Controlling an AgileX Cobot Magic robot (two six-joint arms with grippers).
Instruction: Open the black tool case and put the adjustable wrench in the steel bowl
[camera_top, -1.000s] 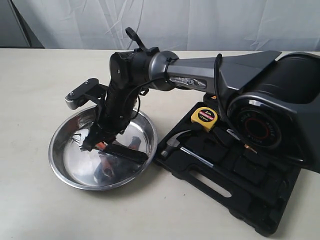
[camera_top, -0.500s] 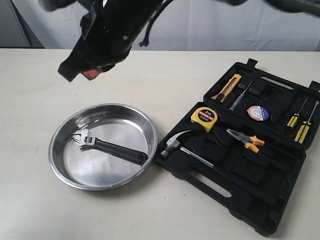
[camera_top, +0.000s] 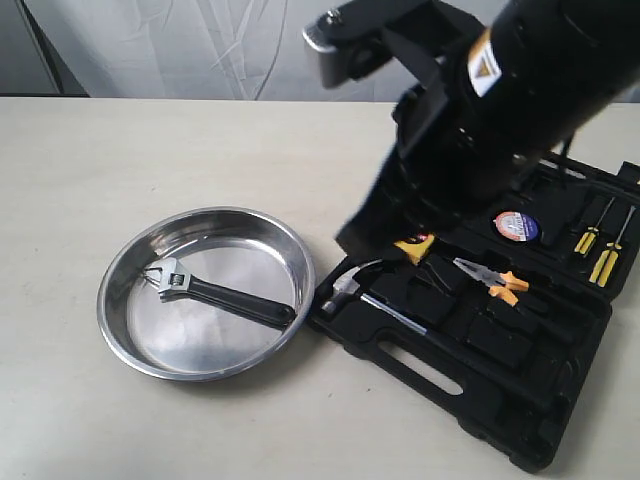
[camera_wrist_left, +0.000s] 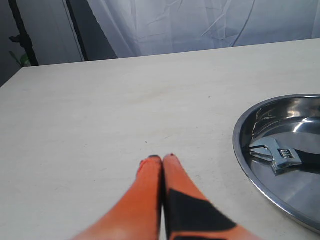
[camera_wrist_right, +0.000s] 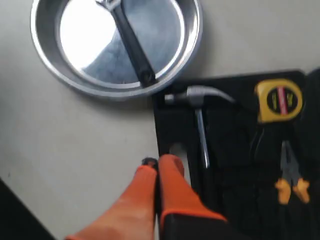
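Observation:
The adjustable wrench (camera_top: 215, 293) lies inside the steel bowl (camera_top: 112, 272), silver head at the left, black handle pointing right. The black tool case (camera_top: 500, 400) lies open to the right of the bowl. My right arm (camera_top: 470, 130) hangs over the case and hides its back left part. In the right wrist view my right gripper (camera_wrist_right: 156, 162) is shut and empty above the case's (camera_wrist_right: 235, 165) front edge, with the bowl (camera_wrist_right: 110, 92) and wrench (camera_wrist_right: 131, 45) beyond. My left gripper (camera_wrist_left: 161, 159) is shut and empty over bare table, beside the bowl (camera_wrist_left: 236, 147) holding the wrench (camera_wrist_left: 277, 156).
In the case sit a hammer (camera_top: 345, 290), a yellow tape measure (camera_top: 415, 248), orange-handled pliers (camera_top: 490, 278), a tape roll (camera_top: 517, 225) and yellow screwdrivers (camera_top: 600, 245). A white curtain hangs behind the table.
My right arm has lifted out of the bowl and swung right over the case, leaving the wrench lying in the bowl. The bowl and case have not moved.

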